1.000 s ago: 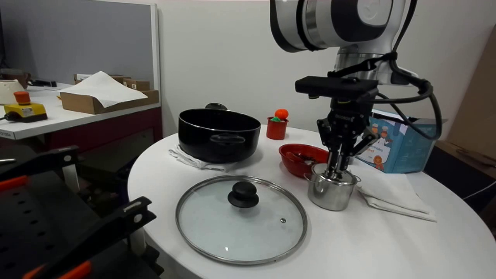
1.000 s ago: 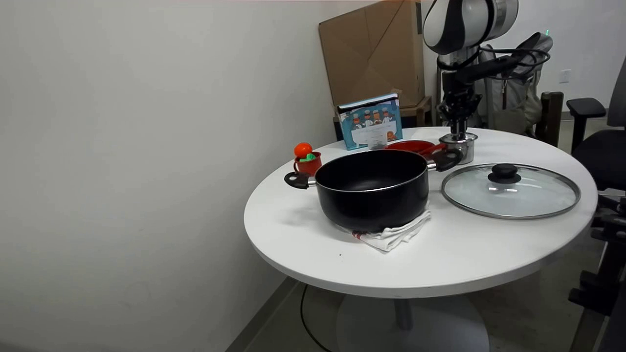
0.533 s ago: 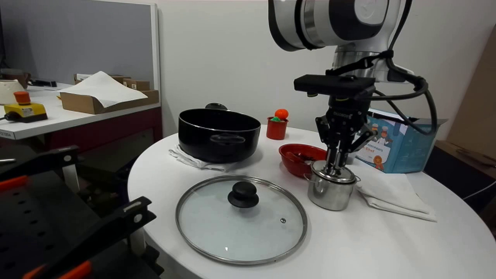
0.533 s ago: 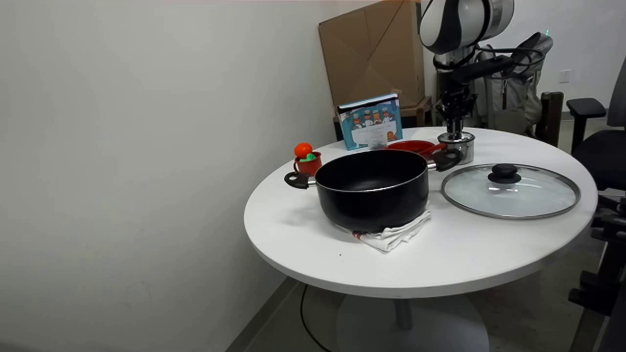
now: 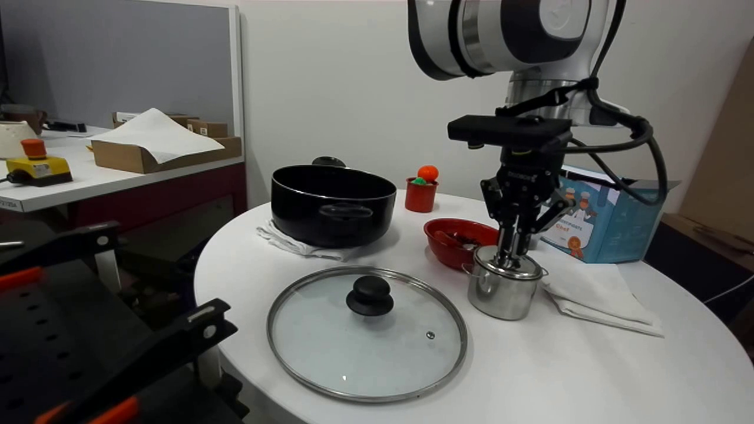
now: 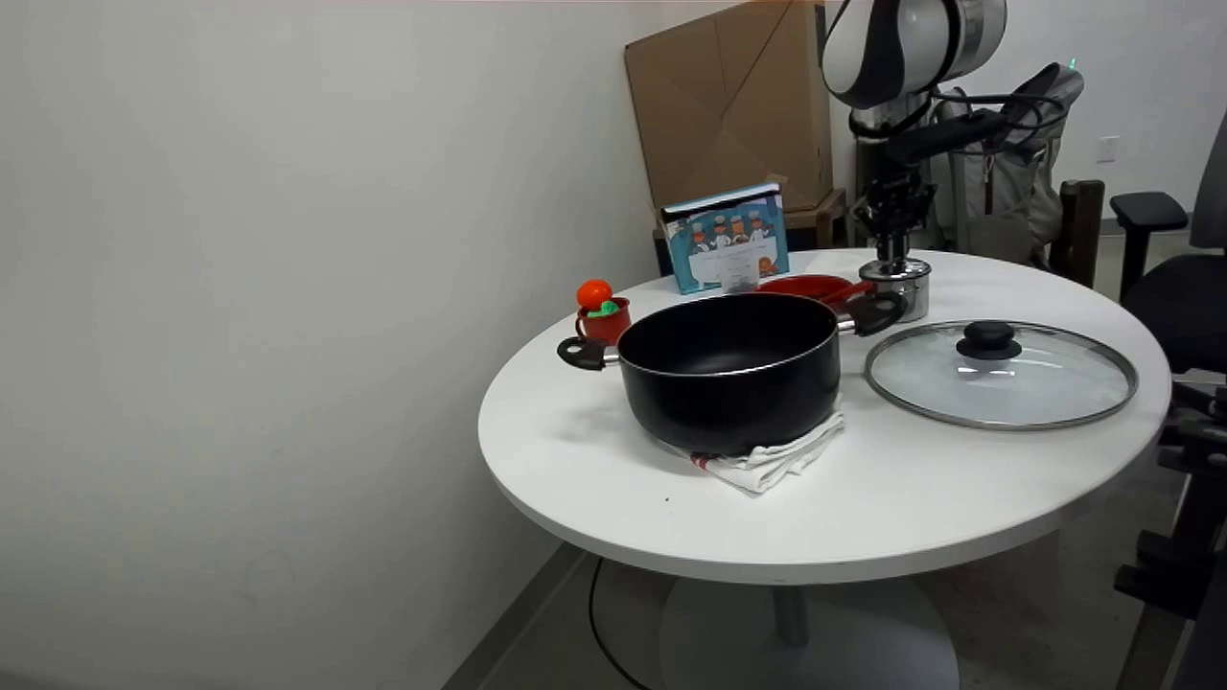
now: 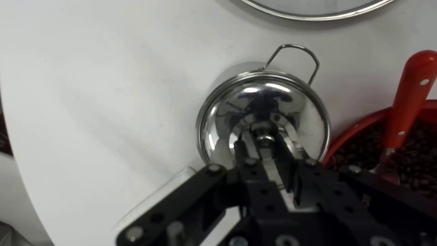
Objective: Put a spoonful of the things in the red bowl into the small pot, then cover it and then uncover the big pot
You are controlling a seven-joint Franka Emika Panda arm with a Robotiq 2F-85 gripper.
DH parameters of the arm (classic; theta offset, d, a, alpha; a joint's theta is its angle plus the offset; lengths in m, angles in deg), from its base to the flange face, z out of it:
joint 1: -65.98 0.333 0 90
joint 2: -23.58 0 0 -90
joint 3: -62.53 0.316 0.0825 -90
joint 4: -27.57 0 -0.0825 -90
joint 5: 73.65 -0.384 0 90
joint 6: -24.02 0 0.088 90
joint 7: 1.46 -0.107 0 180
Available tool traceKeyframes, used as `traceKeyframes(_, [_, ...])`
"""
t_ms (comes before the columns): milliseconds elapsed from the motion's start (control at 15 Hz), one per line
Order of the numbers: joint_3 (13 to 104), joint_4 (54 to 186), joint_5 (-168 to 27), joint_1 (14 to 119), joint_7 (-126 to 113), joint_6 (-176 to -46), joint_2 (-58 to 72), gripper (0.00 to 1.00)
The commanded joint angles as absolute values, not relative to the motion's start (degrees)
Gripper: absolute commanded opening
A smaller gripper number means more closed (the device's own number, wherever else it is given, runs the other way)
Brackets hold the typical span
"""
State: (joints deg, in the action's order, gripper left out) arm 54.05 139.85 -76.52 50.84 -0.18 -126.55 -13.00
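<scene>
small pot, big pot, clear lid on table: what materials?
Small pot: polished metal, likely stainless steel; silvery, bright reflections.
Big pot: likely coated metal, satin black; bright line along its lip.
Clear lid: probably glass, possibly plastic, glossy; table shows through, small glints.

Pale wall (image 6: 288,287), gray partition (image 5: 129,59), white desk (image 5: 81,168), round white table (image 6: 575,479), dark chair (image 6: 1179,297)

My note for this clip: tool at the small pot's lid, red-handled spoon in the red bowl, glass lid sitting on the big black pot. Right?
No: the glass lid lies on the table, apart from the big black pot, as both exterior views show. The rest is right: tool at the lid of the small pot, red-handled spoon in the red bowl.
</scene>
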Motion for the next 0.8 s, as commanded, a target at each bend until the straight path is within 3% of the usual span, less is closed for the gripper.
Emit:
traceKeyframes(0, [52.9, 138.5, -75.7, 51.9, -1.3, -126.9, -14.1, 0.11])
traceKeyframes(133, [52.7, 138.4, -75.6, 52.2, -1.7, -126.6, -14.4, 0.15])
traceKeyframes(200, [52.7, 138.3, -75.5, 52.3, -1.7, -126.6, -14.6, 0.44])
traceKeyframes(333, [52.6, 138.1, -75.5, 52.5, -1.9, -126.6, -14.8, 0.51])
traceKeyframes(733, [53.0, 138.8, -75.9, 52.6, -1.4, -126.6, -14.1, 0.95])
